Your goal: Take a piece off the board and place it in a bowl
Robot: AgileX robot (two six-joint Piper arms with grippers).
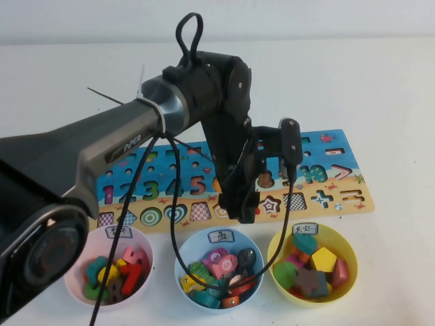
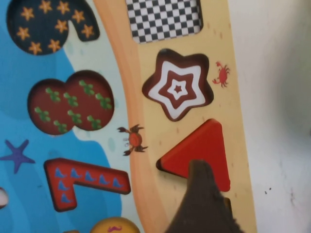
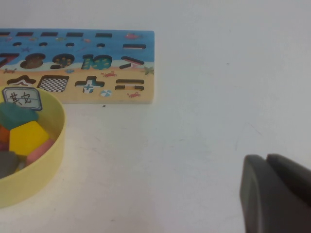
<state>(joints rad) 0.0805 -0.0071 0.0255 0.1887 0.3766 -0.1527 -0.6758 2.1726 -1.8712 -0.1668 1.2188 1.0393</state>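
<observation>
The red triangle piece (image 2: 201,145) lies at its slot on the sandy strip of the board (image 2: 243,97), with a sliver of dark slot showing beside it. My left gripper (image 1: 242,212) points straight down over the board's front edge (image 1: 340,146). It is open, and one dark finger (image 2: 201,199) rests over the triangle's edge; the other finger is out of frame. The high view hides the triangle behind the gripper. The yellow bowl (image 1: 348,252), with its white label (image 1: 301,229), holds several blocks. My right gripper (image 3: 272,167) is shut and empty over bare table beside the yellow bowl (image 3: 58,141).
A pink bowl (image 1: 138,235) and a light blue bowl (image 1: 255,248), both holding pieces, stand left of the yellow one, in front of the board. A black cable (image 1: 175,224) hangs from the left arm over the blue bowl. A star cutout (image 2: 179,90) lies next to the triangle.
</observation>
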